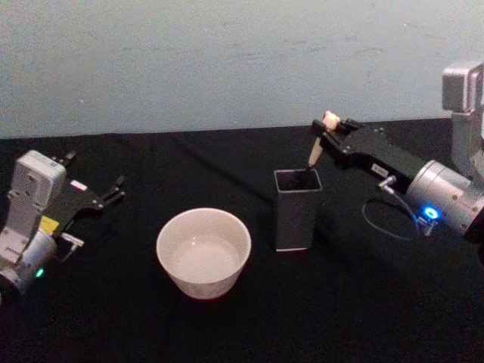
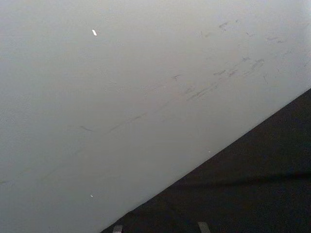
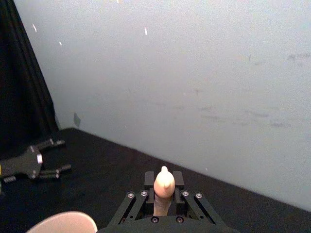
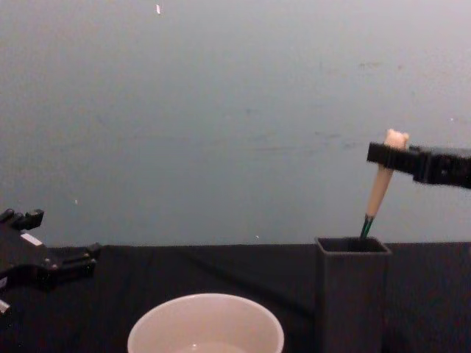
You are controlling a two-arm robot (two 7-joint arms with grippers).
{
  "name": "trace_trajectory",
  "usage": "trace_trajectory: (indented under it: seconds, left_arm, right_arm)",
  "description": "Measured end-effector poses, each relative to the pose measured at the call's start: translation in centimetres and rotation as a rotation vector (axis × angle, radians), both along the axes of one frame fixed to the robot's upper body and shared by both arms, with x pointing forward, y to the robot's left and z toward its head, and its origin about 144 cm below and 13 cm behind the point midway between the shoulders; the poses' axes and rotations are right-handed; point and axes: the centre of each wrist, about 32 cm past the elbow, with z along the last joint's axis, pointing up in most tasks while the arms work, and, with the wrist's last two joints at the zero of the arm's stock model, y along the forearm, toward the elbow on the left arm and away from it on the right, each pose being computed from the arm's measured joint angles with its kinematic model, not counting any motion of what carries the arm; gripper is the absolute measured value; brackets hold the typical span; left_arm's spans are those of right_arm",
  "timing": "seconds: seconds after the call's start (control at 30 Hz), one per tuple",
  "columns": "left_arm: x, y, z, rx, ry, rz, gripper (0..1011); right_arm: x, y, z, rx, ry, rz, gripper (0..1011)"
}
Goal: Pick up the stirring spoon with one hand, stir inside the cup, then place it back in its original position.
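The stirring spoon [image 1: 315, 149] stands tilted in a dark grey square holder [image 1: 296, 209], its beige handle [image 4: 380, 190] and bear head [image 3: 164, 181] sticking up and its bowl hidden inside. My right gripper [image 1: 324, 134] is shut on the handle just below the bear head [image 4: 396, 137]. The white cup [image 1: 203, 252] sits on the black table left of the holder, and its rim [image 4: 206, 323] shows low in the chest view. My left gripper [image 1: 113, 189] rests open at the far left, away from both.
A black cloth covers the table [image 1: 363, 302], and a pale wall [image 1: 227, 60] runs along its far edge. The left gripper [image 3: 46, 158] lies on the cloth in the right wrist view. A thin cable [image 1: 386, 219] loops beside the right wrist.
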Motion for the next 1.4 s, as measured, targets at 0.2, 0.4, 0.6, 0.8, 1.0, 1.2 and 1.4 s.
trace_trajectory:
  seconds: [0.2, 0.4, 0.6, 0.8, 1.0, 1.2, 1.4]
  left_arm:
    - [0.0, 0.0, 0.0, 0.000, 0.000, 0.000, 1001]
    - [0.0, 0.0, 0.0, 0.000, 0.000, 0.000, 1001]
    - [0.0, 0.0, 0.0, 0.000, 0.000, 0.000, 1001]
    - [0.0, 0.0, 0.0, 0.000, 0.000, 0.000, 1001]
    - [0.0, 0.0, 0.0, 0.000, 0.000, 0.000, 1001]
    - [0.0, 0.0, 0.0, 0.000, 0.000, 0.000, 1002]
    - [0.0, 0.0, 0.0, 0.000, 0.000, 0.000, 1001]
  right_arm:
    - [-0.1, -0.2, 1.1, 0.036, -0.028, 0.005, 223]
    - [0.1, -0.1, 2.0, 0.071, -0.055, 0.008, 223]
    - [0.5, 0.4, 2.7, 0.110, -0.074, 0.020, 223]
    - [0.6, 1.7, 2.9, 0.128, -0.078, 0.058, 223]
    - [0.7, 3.4, 2.4, 0.116, -0.067, 0.121, 223]
    - [0.5, 4.9, 1.6, 0.090, -0.051, 0.177, 223]
    - [0.3, 6.2, 0.7, 0.060, -0.031, 0.225, 223]
